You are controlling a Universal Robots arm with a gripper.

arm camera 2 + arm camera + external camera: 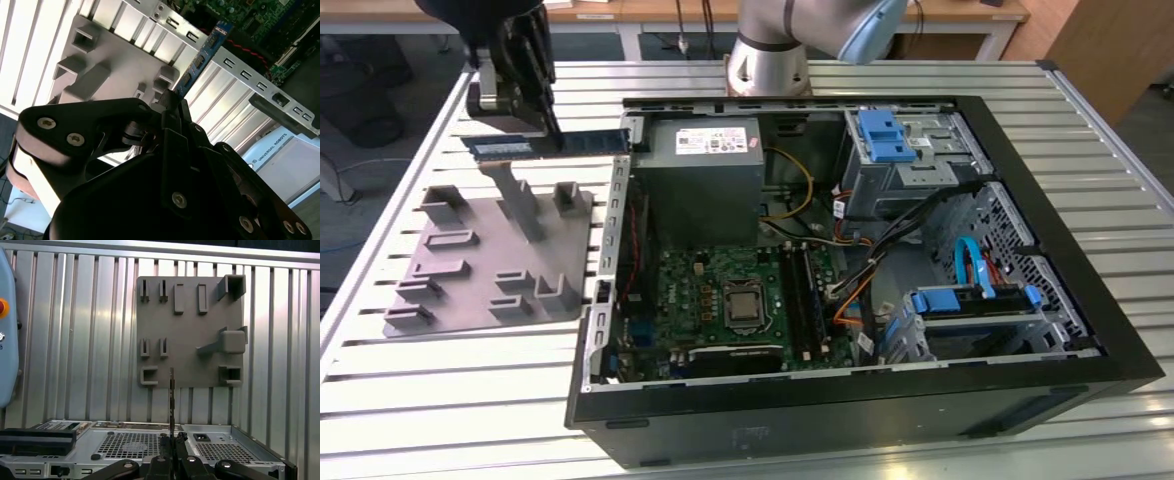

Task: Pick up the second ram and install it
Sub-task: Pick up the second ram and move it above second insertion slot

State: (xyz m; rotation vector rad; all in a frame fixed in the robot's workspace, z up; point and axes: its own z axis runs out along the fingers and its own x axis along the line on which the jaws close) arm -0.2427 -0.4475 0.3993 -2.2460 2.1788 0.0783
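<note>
blue and thin, the second ram (554,144) hangs in the air, pinched tight between the fingers of the gripper (534,132). it lies level, clear above the far edge of the grey holder plate (467,268), one end reaching the side wall of the open computer case (854,415). the plate lies on the slatted metal table (440,390), toward the edge on the exterior view's left, with the case just beside it. in the second wrist view the ram (205,55) sticks out past the gripper, black chips showing. in the first wrist view it shows edge-on (172,390).
</note>
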